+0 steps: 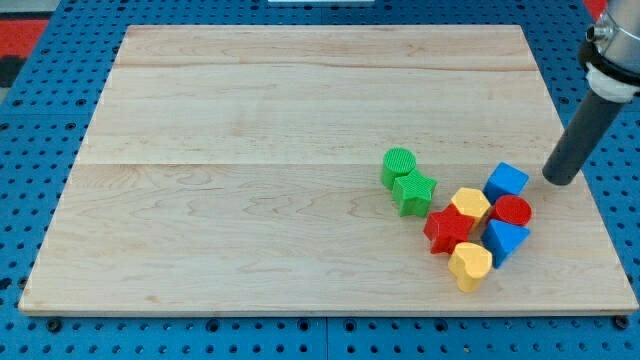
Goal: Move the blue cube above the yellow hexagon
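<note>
Eight blocks cluster at the wooden board's lower right. Blue cube sits at the cluster's upper right, just beside the yellow hexagon and red cylinder. My tip rests near the cube's right, apart from it. No pincer exists on this rod, so its state cannot be told.

My rod is a plain dark grey cylinder, smooth and matte, with no markings I can see. Its lower end, my tip, is cut flat and round. Above, the rod meets a white collar under a darker grey housing, partly cut off by the frame.
</note>
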{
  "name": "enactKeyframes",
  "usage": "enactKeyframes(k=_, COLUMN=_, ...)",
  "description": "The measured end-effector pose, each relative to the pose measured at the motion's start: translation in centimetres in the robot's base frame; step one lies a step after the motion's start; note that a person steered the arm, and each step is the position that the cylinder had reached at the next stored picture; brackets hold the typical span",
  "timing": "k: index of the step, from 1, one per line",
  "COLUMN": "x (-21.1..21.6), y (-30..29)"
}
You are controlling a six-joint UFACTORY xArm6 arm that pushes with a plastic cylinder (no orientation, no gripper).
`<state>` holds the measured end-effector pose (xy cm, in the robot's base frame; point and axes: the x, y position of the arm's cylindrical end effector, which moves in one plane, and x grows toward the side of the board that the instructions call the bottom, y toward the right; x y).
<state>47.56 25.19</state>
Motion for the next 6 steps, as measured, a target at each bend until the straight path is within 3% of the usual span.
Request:
enactKeyframes(k=1, x=-0.6, y=-5.2)
enactKeyframes(k=2, x=-0.6, y=-5.4)
enactKeyframes(k=3, x=-0.2, y=0.1)
enactKeyframes(k=5, x=8.4, y=4.3)
enactKeyframes(k=6, x=8.6, y=2.5)
